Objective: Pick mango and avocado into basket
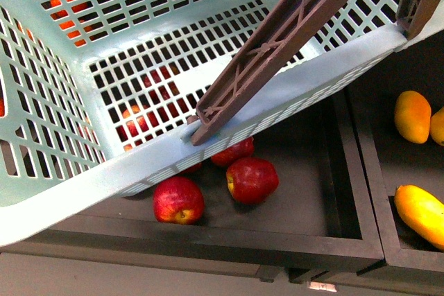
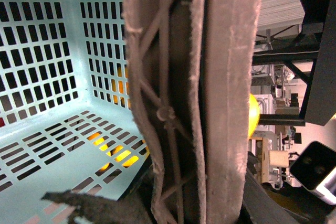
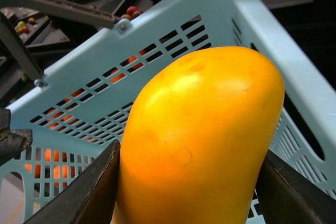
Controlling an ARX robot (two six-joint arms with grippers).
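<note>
One mango (image 3: 202, 129), yellow-orange: clamped between the dark fingers (image 3: 79, 198) of the right pincer (image 3: 189, 153), jaws spread to the fruit's width. It sits over the open turquoise basket (image 3: 252, 3); contact unclear, and its lower end is cut off. One basket, tilted above a dark bin (image 1: 312, 192) of red apples (image 1: 252, 179), brown handles (image 1: 277, 39) leaning across its rim. Left pincer: handles fill its wrist view, jaws hidden, state cannot be told. Three yellow fruits (image 1: 413, 116) in the neighbouring bin, two cropped.

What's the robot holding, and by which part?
Right end effector: the mango, pinched by its two sides. Left end effector: apparently the basket, by its brown handles.
</note>
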